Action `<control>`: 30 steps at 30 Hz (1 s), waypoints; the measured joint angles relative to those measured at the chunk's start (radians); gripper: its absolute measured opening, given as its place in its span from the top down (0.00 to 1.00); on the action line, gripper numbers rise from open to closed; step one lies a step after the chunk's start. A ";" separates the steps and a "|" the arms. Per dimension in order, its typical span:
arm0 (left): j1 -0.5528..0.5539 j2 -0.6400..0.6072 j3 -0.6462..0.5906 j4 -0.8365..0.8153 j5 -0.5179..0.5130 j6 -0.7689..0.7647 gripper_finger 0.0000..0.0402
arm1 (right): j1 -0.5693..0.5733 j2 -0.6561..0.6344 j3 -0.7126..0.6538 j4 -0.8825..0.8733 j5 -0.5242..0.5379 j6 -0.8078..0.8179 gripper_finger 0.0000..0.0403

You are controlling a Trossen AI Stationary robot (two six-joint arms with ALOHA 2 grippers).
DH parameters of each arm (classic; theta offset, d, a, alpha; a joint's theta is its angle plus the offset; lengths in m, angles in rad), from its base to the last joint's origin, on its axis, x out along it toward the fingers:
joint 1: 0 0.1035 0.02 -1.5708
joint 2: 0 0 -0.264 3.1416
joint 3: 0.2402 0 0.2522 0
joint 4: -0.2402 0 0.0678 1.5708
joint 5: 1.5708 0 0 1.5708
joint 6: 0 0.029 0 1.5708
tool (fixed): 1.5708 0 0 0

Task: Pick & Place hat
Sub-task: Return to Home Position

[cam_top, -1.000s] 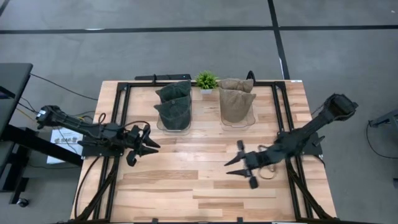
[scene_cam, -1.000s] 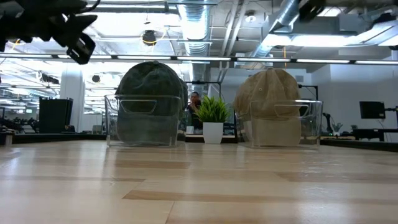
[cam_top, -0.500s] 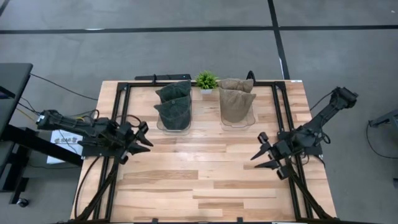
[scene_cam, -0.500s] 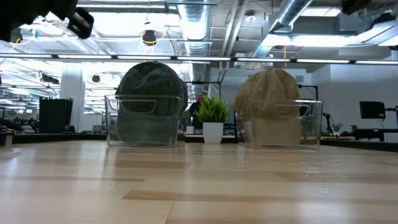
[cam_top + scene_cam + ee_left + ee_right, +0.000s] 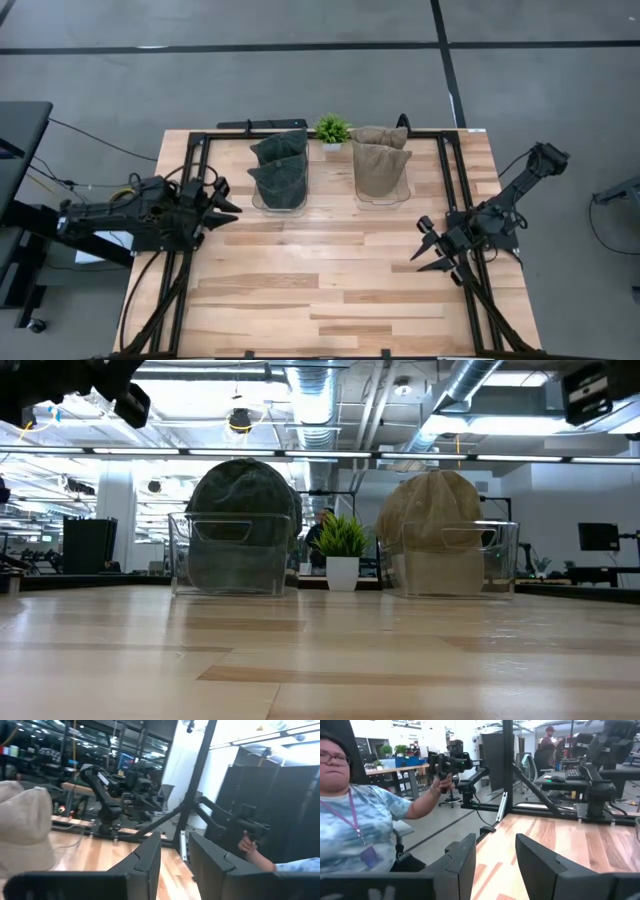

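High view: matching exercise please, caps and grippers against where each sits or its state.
1. black caps
2. brown caps
3. left gripper
4. right gripper

A. open, near the right edge of the table
B. in the left transparent bin
C. in the right transparent bin
D. open, near the table's left edge

Pairs: 1-B, 2-C, 3-D, 4-A
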State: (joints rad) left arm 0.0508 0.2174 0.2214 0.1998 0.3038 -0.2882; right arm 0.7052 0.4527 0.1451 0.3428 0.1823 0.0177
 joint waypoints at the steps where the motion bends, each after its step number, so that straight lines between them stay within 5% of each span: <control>1: 0.008 -0.015 0.000 -0.018 0.000 0.003 0.76 | 0.000 -0.011 -0.011 0.000 0.000 0.000 0.68; 20: 0.018 -0.204 -0.130 -0.163 -0.116 0.042 0.76 | -0.001 -0.236 -0.137 -0.058 0.071 -0.044 0.68; 30: 0.018 -0.211 -0.216 -0.169 -0.260 0.048 0.76 | -0.001 -0.252 -0.138 -0.131 0.250 -0.045 0.68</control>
State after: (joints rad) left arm 0.0692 0.0062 0.0051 0.0308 0.0438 -0.2401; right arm 0.7044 0.2007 0.0071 0.2118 0.4321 -0.0271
